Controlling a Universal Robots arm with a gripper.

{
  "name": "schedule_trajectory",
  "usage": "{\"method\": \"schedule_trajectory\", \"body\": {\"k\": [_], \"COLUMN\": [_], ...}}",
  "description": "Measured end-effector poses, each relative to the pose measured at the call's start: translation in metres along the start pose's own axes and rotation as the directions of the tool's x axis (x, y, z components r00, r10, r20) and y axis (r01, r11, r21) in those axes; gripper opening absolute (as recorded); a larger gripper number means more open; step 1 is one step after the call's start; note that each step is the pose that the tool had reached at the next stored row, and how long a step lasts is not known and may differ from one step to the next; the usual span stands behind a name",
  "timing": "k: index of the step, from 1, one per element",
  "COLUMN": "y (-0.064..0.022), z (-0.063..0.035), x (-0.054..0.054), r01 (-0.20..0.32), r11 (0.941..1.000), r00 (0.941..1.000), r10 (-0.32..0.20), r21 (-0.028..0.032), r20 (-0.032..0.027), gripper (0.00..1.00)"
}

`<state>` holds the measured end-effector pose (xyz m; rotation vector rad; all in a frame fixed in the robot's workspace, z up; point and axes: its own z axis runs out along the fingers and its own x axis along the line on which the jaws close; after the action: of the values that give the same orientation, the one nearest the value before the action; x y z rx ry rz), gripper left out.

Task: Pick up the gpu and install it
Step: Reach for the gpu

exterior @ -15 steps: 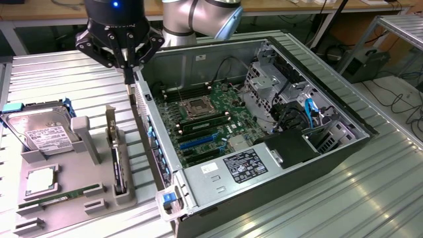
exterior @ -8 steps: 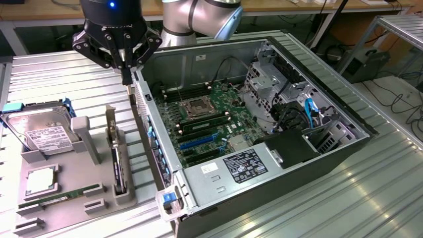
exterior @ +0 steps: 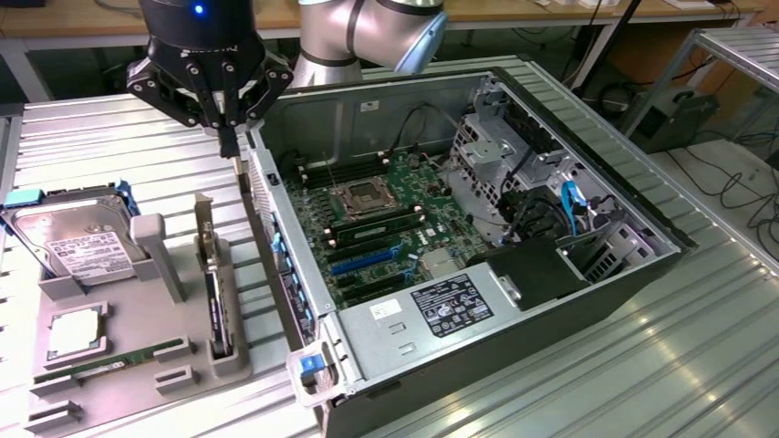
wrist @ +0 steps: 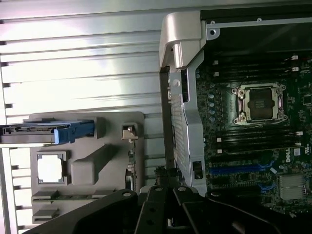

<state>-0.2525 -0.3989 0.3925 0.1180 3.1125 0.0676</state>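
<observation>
The gpu [exterior: 214, 283] stands on edge in a slot of the grey holder [exterior: 146, 301] on the exterior view's left, its silver bracket [exterior: 203, 217] pointing up. My gripper [exterior: 228, 144] hangs above and behind it, close to the open computer case's side wall [exterior: 286, 265]. Its fingers are shut with nothing between them. In the wrist view the gripper [wrist: 163, 195] is over the gap between holder and case, and the gpu [wrist: 129, 148] shows as a thin edge-on strip. The motherboard [exterior: 383, 228] lies exposed in the case, with blue card slots [exterior: 365, 260].
The holder also carries a hard drive [exterior: 73, 242] in a blue frame, a processor chip [exterior: 76, 333] and a green memory stick [exterior: 104, 363]. The case has a drive cage [exterior: 493, 173], cables and a power supply [exterior: 451, 306]. Everything sits on a ribbed metal table [exterior: 681, 347].
</observation>
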Motion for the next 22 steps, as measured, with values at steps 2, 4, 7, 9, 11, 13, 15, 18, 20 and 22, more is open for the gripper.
{"method": "schedule_trajectory", "body": {"k": [2,4,7,9,11,13,15,18,20,22], "y": [0.0,-0.0001,-0.0001,-0.0001,-0.0002,-0.0013,-0.0026,-0.0056,-0.0072,-0.0086], "z": [0.0,0.0,0.0,0.0,0.0,0.0,-0.0001,-0.0002,-0.0002,-0.0002], "x": [0.0005,0.0006,0.0007,0.0007,0.0008,0.0008,0.0009,0.001,0.001,0.0009], "r01": [0.0,0.0,0.0,0.0,0.0,0.0,0.0,0.0,0.0,0.0], "r11": [1.0,1.0,1.0,1.0,1.0,1.0,1.0,1.0,1.0,1.0], "r00": [1.0,1.0,1.0,1.0,1.0,1.0,1.0,1.0,1.0,1.0], "r10": [0.0,0.0,0.0,0.0,0.0,0.0,0.0,0.0,0.0,0.0], "r21": [0.0,0.0,0.0,0.0,0.0,0.0,0.0,-0.0001,0.0,0.0], "r20": [-0.0001,0.0,0.0,0.0,0.0,-0.0001,0.0,0.0,0.0,0.0001], "gripper": [0.11,0.11,0.11,0.11,0.11,0.11,0.11,0.11,0.11,0.11]}}
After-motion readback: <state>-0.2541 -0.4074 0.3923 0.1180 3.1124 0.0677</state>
